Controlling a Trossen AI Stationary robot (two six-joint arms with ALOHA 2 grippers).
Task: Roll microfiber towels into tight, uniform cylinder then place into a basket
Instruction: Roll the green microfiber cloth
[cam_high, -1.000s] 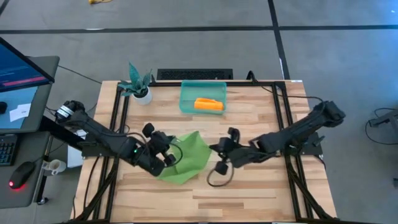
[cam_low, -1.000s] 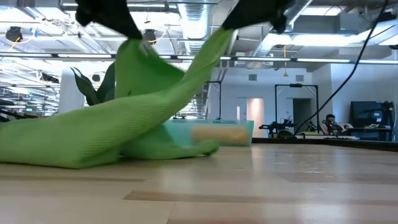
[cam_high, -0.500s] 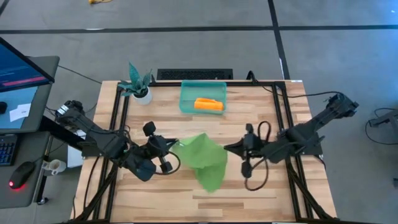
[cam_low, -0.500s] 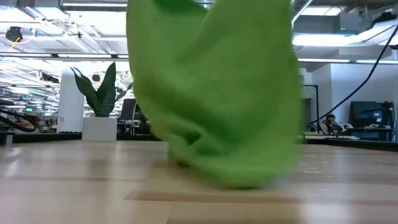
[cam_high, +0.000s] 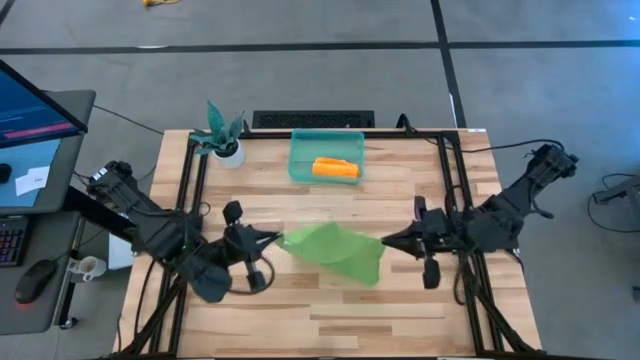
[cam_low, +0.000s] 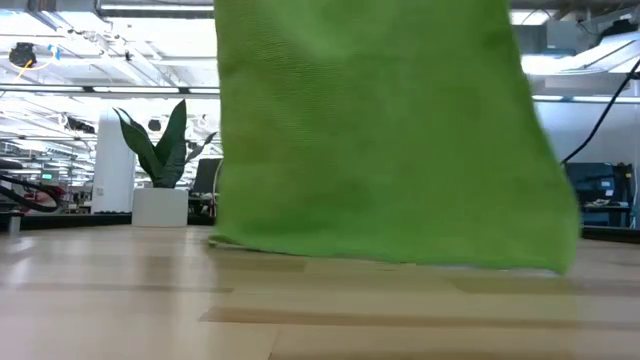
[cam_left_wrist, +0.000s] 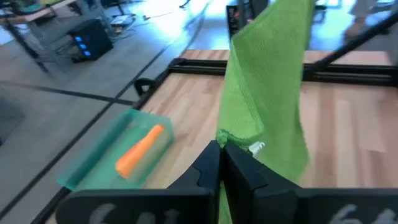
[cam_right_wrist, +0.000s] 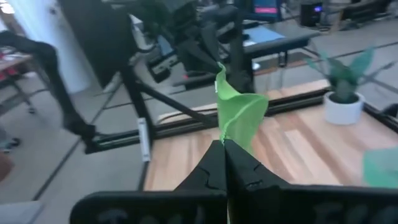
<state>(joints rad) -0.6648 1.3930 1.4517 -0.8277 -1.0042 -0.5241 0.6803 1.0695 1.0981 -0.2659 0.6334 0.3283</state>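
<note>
The lime green microfiber towel (cam_high: 335, 250) hangs spread between my two grippers over the middle of the table. My left gripper (cam_high: 279, 238) is shut on its left end and my right gripper (cam_high: 386, 242) on its right end. In the low view the towel (cam_low: 380, 130) hangs as a broad sheet. Its lower edge (cam_low: 390, 262) is close to the tabletop; whether it touches I cannot tell. The teal basket (cam_high: 326, 158) stands at the far middle, with a rolled orange towel (cam_high: 335, 168) lying inside it. My left gripper pinches an upper corner of the towel (cam_left_wrist: 231, 134) between its two shut fingers, near a small white tag. The fingers come nearly level from the table's left. The cloth hangs below and stretches away toward the other gripper. My right gripper pinches the opposite upper corner of the towel (cam_right_wrist: 225, 132) between its two shut fingers. They come nearly level from the table's right. The cloth folds over just past the fingertips and runs on toward the left gripper.
A small white pot with a teal plant (cam_high: 222, 138) stands at the far left corner. Black frame rails (cam_high: 190, 200) run along the table's left and right sides. Bare wood (cam_high: 330, 310) lies near the front edge.
Both grippers have risen, still shut on the towel, and my right gripper has gone toward the table's right edge. The towel, a crumpled heap on the table a second ago, has been lifted and drawn out into a hanging sheet between them.
</note>
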